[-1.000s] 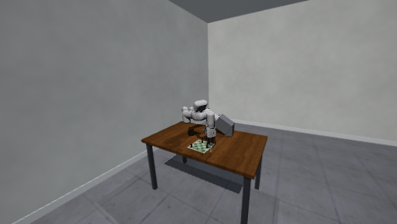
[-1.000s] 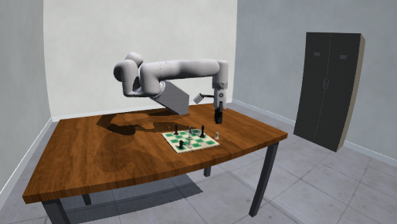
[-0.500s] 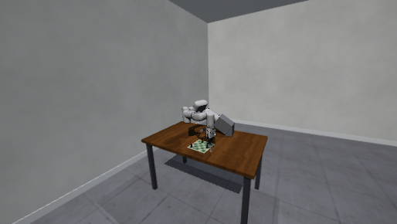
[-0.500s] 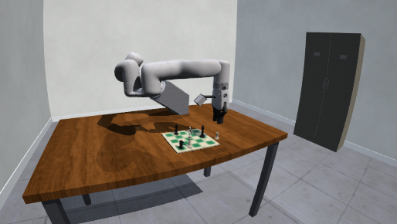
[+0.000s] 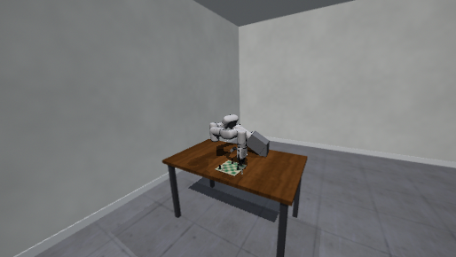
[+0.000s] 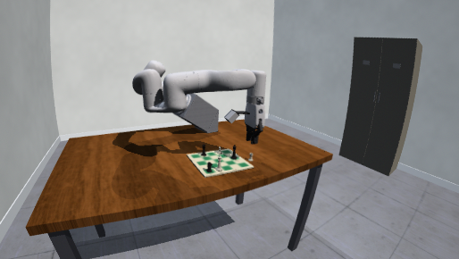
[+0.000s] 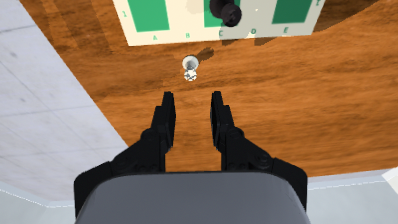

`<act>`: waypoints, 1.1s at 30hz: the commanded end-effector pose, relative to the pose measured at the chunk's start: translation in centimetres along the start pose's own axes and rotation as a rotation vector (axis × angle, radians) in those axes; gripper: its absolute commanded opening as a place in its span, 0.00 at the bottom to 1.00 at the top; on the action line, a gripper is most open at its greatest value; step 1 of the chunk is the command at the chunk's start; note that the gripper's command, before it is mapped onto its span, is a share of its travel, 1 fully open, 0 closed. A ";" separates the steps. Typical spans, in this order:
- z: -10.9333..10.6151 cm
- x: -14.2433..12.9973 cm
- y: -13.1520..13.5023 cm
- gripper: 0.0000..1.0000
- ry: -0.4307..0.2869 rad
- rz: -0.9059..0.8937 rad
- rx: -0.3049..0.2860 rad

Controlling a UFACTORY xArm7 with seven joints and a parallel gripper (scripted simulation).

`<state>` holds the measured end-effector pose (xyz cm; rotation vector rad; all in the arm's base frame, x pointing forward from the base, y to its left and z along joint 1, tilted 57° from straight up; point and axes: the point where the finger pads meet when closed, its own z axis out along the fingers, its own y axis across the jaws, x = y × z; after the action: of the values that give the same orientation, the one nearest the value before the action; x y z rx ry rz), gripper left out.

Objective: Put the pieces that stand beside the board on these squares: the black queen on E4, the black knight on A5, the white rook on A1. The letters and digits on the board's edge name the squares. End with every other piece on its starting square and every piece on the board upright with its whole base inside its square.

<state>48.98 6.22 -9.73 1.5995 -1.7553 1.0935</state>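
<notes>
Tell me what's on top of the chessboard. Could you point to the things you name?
Several dark and pale pieces stand on the chessboard (image 6: pixel 246 167) (image 7: pixel 170 36). In the exterior view, some overlap, so I can't say exactly how many.

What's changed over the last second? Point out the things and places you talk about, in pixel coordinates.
The gripper (image 5: pixel 241 164) (image 6: pixel 253 141) (image 7: pixel 192 103) has turned at the wrist, in nearly the same spot; which way, I can't tell. Nothing visibly taken or let go; its fingers are apart and empty. The white rook (image 6: pixel 251 156) (image 7: pixel 190 64) and board (image 6: pixel 204 174) (image 7: pixel 170 39) look unmoved.
</notes>
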 end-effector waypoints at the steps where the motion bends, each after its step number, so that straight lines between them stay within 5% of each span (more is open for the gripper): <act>1: 0.0 -0.1 -0.1 0.37 -0.004 -0.001 0.003; 33: 3.9 -0.2 -0.2 0.37 -0.004 -0.001 0.003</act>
<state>49.66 3.05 -11.81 1.5994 -1.7542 1.0937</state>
